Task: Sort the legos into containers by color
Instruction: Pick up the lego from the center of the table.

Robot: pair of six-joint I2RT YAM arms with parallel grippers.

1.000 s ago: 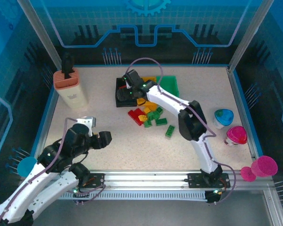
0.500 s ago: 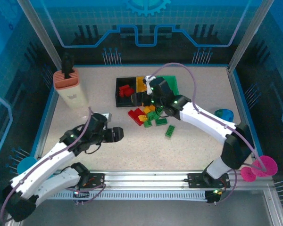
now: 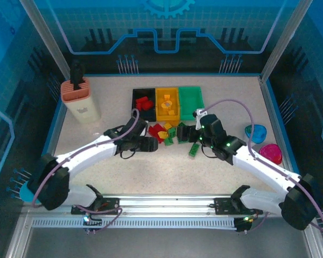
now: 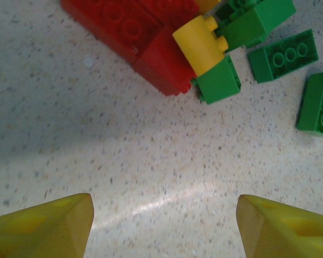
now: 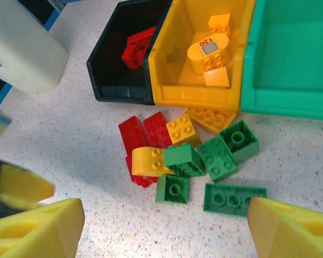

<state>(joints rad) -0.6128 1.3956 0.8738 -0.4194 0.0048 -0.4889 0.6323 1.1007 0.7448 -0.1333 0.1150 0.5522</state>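
Three bins stand in a row at the back: black (image 3: 135,110), yellow-orange (image 3: 167,114) and green (image 3: 191,101). The black bin (image 5: 105,75) holds red bricks (image 5: 137,45); the yellow-orange bin (image 5: 172,59) holds yellow bricks (image 5: 210,48). In front lies a pile of legos (image 3: 169,131): red bricks (image 5: 134,134), a curved yellow one (image 5: 149,160) and green ones (image 5: 217,157). A long green brick (image 5: 234,199) lies nearest. My left gripper (image 3: 155,143) is open just left of the pile, over bare table (image 4: 164,220). My right gripper (image 3: 196,137) is open to the pile's right (image 5: 164,226).
A salmon-and-cream holder (image 3: 81,99) stands at the back left. A blue cup (image 3: 255,131) and a pink cup (image 3: 272,153) sit at the right. A lone green brick (image 3: 194,150) lies under the right wrist. The left gripper's yellow finger (image 5: 19,185) is close to the pile.
The right gripper drew back from over the black bin to the pile's near right. The left arm stretched forward from the near left to the pile's left side.
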